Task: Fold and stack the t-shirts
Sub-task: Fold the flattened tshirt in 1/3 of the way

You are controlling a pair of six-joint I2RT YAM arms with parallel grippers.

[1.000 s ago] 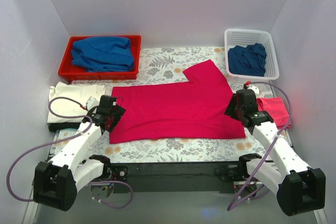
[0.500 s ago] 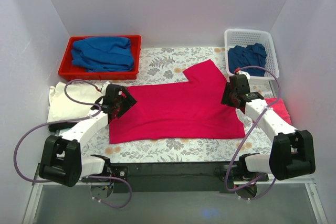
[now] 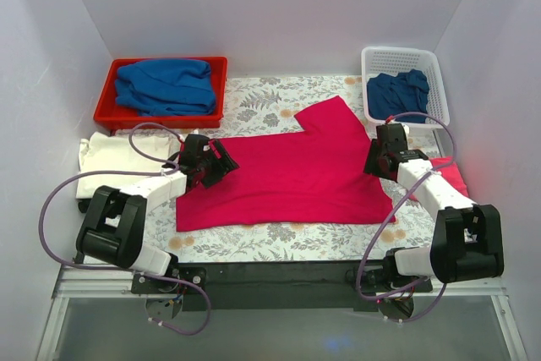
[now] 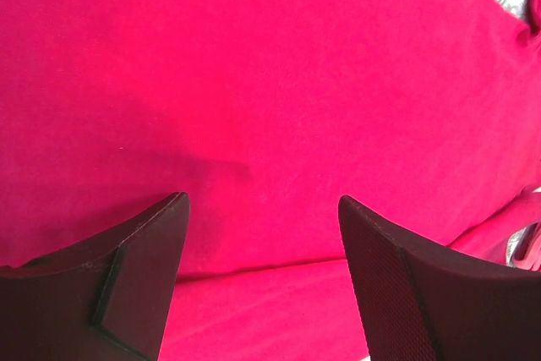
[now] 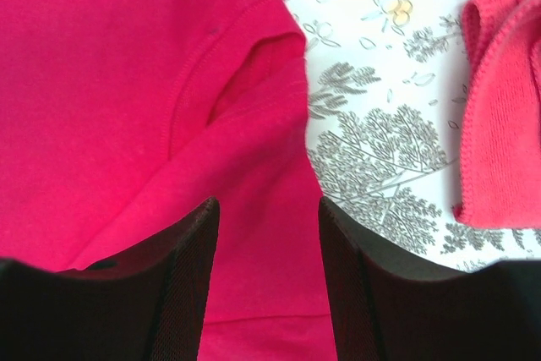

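A bright crimson-pink t-shirt [image 3: 287,171] lies flat on the floral table, one sleeve pointing to the back. My left gripper [image 3: 221,164] is open over the shirt's left edge; the left wrist view shows crimson cloth [image 4: 270,107] filling the space between its dark fingers [image 4: 135,268]. My right gripper [image 3: 374,166] is open over the shirt's right edge; the right wrist view shows a sleeve fold [image 5: 245,73] ahead of its fingers [image 5: 169,293]. A cream shirt [image 3: 106,162] lies at the left. A pink shirt [image 3: 444,175] lies at the right, also in the right wrist view [image 5: 503,124].
A red tray [image 3: 106,112] at the back left holds blue cloth [image 3: 165,86]. A white basket [image 3: 435,82] at the back right holds blue cloth [image 3: 397,95]. White walls close in the left, right and back sides.
Both arms have reached forward. The left gripper moved right and back onto the shirt's left edge. The right gripper moved back along the right edge. The shirt lies as before.
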